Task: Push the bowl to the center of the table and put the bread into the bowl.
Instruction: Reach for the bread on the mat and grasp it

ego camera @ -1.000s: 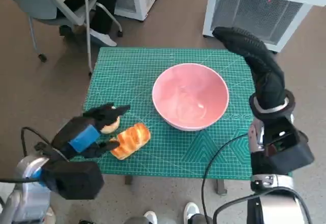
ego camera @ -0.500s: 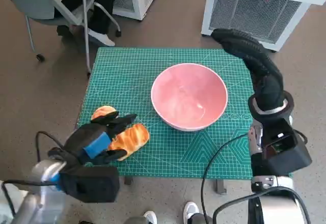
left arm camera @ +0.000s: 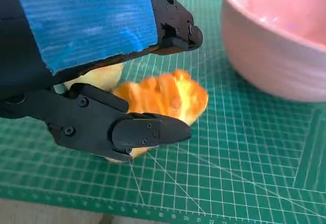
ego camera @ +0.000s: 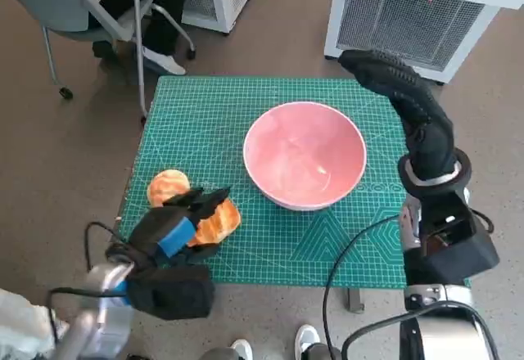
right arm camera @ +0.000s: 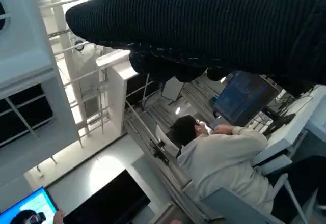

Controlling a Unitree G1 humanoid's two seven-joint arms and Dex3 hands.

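The pink bowl (ego camera: 304, 155) stands upright near the middle of the green mat (ego camera: 205, 114); in the left wrist view its wall (left arm camera: 275, 51) rises close by. A golden ridged bread (ego camera: 219, 219) lies at the mat's front left, a hand's breadth from the bowl. My left hand (ego camera: 182, 222) is over its near end, and the fingers (left arm camera: 173, 28) and thumb straddle the bread (left arm camera: 163, 94) with gaps on both sides. A round bun (ego camera: 167, 186) lies just beyond, partly hidden (left arm camera: 99, 76) by the hand. My right hand (ego camera: 403, 90) hovers off the mat's far right corner, fingers stretched out and holding nothing.
A grey chair (ego camera: 90, 16) stands off the table's far left corner and white cabinets (ego camera: 417, 8) behind it. Shoes (ego camera: 311, 339) show below the front edge. In the right wrist view, under the glove (right arm camera: 204, 25), a seated person (right arm camera: 224, 158) faces a monitor.
My left hand has slid right, off the round bun and onto the ridged bread, leaving the bun less covered. The bowl and the right hand have stayed where they were.
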